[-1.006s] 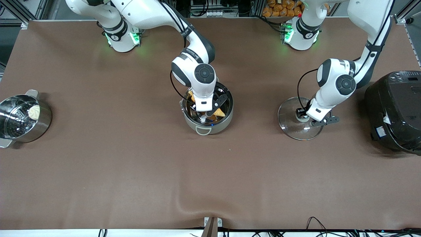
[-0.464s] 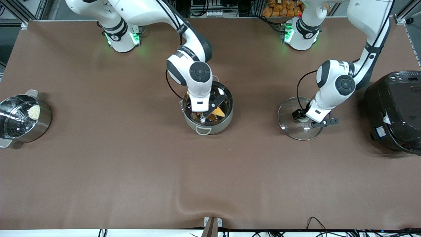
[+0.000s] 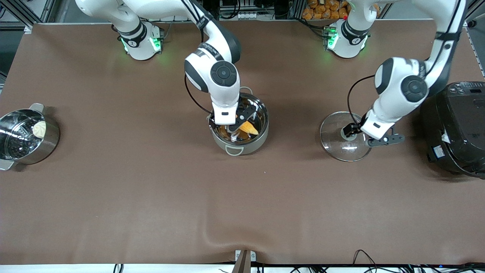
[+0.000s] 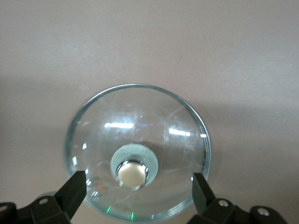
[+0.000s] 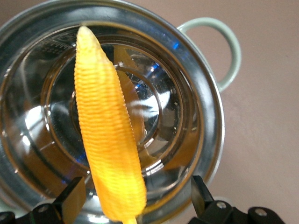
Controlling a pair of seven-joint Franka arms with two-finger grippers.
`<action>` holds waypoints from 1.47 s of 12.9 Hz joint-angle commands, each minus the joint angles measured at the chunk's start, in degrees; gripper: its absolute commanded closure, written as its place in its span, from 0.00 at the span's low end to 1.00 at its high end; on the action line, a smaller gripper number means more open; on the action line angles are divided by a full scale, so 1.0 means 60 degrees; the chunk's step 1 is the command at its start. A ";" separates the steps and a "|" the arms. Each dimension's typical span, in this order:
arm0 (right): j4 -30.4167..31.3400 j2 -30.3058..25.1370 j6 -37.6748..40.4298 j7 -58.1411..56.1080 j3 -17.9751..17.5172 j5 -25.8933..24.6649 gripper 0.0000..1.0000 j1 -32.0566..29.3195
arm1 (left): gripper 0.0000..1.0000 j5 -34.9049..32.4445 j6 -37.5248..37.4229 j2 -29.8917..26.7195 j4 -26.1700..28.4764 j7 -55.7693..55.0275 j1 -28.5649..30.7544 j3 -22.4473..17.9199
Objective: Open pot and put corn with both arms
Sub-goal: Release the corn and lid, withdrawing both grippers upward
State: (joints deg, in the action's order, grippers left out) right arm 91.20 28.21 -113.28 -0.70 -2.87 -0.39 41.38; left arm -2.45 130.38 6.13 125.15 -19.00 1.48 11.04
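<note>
pot: the steel pot (image 3: 239, 129) sat mid-surface with its lid off, one pale loop handle (image 5: 219, 51) sticking out from the rim, another on the side nearer the front camera.
corn: the yellow cob (image 5: 108, 135) lay inside the pot, resting at a slant against the inner wall with the pointed tip up by the rim. Nothing of mine was touching it.
right claw: my right claw (image 5: 135, 198) hung over the pot's mouth, spread wide, a finger (image 5: 70, 198) on each side of the cob's thick end with clear gaps. Holding nothing.
lid: the glass lid (image 4: 138, 151) lay flat on the brown surface (image 3: 151, 189), knob up, between the pot and the black rice cooker (image 3: 456, 127), toward my left arm's end.
knob: the beige knob (image 4: 132, 173) sat dead center on the lid, bare, nothing gripping it.
left claw: my left claw (image 4: 138, 193) hovered over the lid, fingers wide apart, one either side of the knob and well clear of it. Empty too.
other stuff: a shiny steamer pot (image 3: 26, 136) with something pale in it stood way off at my right arm's end of the surface.
</note>
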 commanded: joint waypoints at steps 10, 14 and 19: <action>0.0093 -0.1902 0.1300 -0.2455 -0.0151 0.0709 0.00 -0.5544 | 0.00 0.0204 -0.4721 -0.0759 -0.3806 0.0339 0.0149 -0.0008; 0.0093 -0.3218 0.3829 -0.3663 -0.0107 0.0886 0.00 -0.7347 | 0.00 0.0204 -0.5497 -0.0803 -0.4670 0.0499 0.0383 -0.0052; 0.0445 -0.4716 0.4770 -0.2935 0.0096 0.0812 0.00 -0.8172 | 0.00 0.0087 -0.6435 -0.0774 -0.5725 0.0661 0.0602 -0.0067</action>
State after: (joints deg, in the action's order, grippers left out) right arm 90.94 2.76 -85.45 -21.47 -2.27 3.97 -6.61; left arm -2.45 94.90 1.50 93.79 -16.54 4.39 10.43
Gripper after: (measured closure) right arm 0.000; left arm 0.000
